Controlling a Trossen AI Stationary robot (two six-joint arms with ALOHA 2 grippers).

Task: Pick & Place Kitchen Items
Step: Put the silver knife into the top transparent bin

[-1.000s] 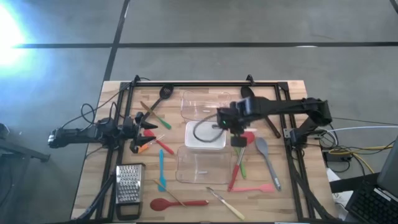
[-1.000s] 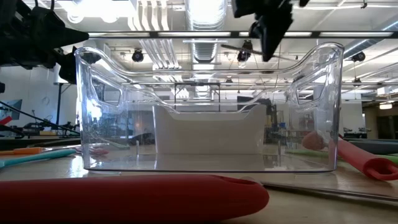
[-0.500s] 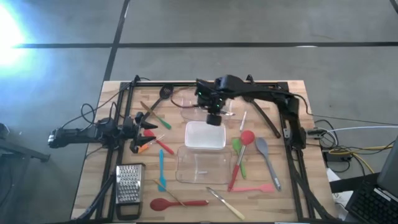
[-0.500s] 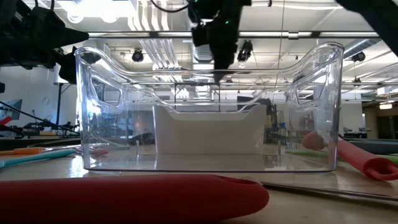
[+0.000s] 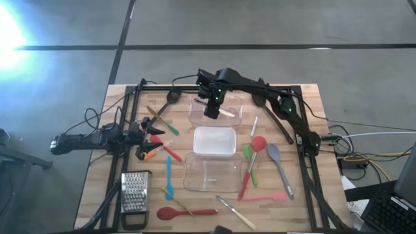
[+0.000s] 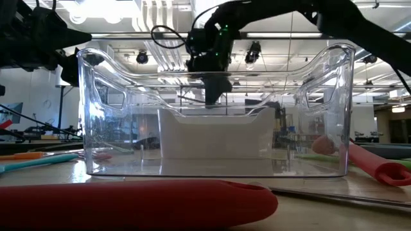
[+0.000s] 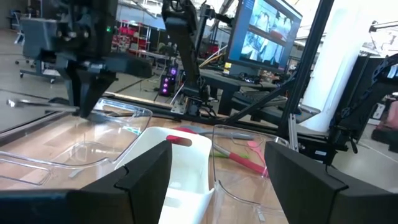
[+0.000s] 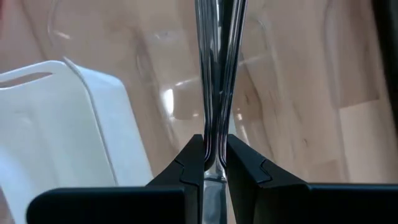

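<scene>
My left hand (image 5: 148, 134) waits at the worktop's (image 5: 97, 195) left edge, fingers apart and holding nothing, among the small orange and green tools (image 5: 156, 146) so it stays clear of the other arm's reach. To its right, over the far clear tub (image 5: 195, 118), my right hand (image 5: 211, 108) is clamped on a slim metal utensil (image 8: 214, 74), probably a table knife. It holds the piece level across the tub's opening, which I read as lining it up so its length fits inside when let go. The white middle tub (image 5: 214, 153) and the near clear tub (image 5: 195, 179) sit in a row below it. Farther right, the red spoon (image 5: 259, 142) and grey spatula (image 5: 275, 156) lie loose, not yet sorted.
</scene>
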